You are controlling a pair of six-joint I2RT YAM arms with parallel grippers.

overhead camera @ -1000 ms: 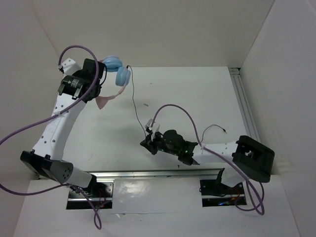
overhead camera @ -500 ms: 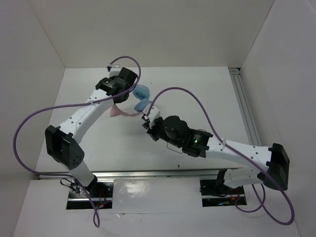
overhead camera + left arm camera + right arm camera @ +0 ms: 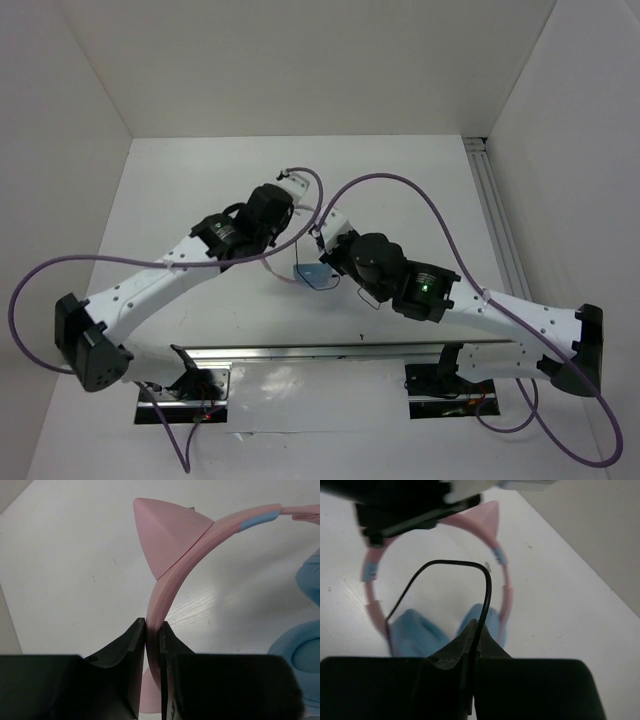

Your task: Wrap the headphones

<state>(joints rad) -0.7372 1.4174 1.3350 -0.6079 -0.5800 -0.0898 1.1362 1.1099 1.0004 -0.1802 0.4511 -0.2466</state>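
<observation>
Both arms have swung together over the middle of the table [image 3: 180, 190], bringing the headphones [image 3: 172, 540] in from the far left corner. The left gripper [image 3: 152, 628] is clamped on the pink headband [image 3: 200, 537]; the right gripper [image 3: 473, 630] is pinched shut on the thin black cord [image 3: 452, 563], blue ear cups [image 3: 412, 627] between them.

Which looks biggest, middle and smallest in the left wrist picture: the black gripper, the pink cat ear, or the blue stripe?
1. left gripper: biggest, but it sits nearest the camera, so that may fool you.
2. cat ear: middle.
3. blue stripe: smallest.
</observation>
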